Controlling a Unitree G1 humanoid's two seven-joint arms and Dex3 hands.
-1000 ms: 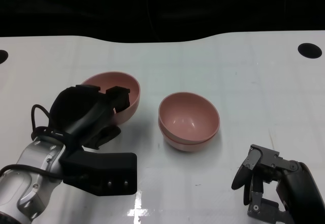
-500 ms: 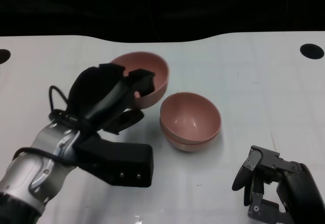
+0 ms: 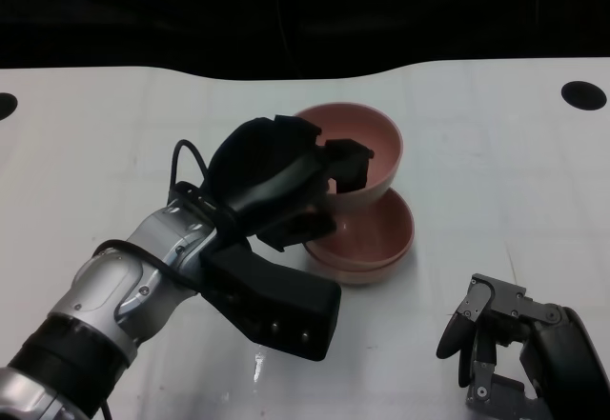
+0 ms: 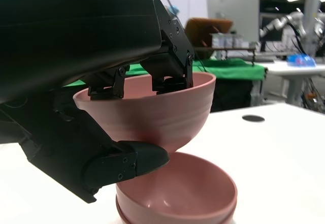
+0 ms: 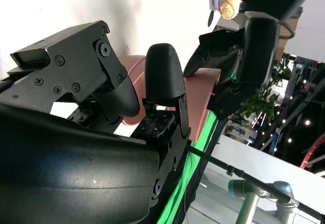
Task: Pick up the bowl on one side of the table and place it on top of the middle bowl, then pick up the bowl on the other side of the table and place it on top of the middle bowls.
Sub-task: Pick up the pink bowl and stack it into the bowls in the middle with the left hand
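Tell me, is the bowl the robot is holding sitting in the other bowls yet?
Not yet. The left robot hand holds the bowl tilted just above the stacked bowls, with a gap on one side.

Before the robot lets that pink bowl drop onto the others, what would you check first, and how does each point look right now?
1. Left robot hand grips the carried bowl: ok.
2. Carried bowl clear above the middle stack: ok, a gap shows in the left wrist view.
3. Centred over the stack: not ok, offset toward the far side.
4. Carried bowl level: not ok, tilted.
5. Right robot hand clear of the stack: ok.
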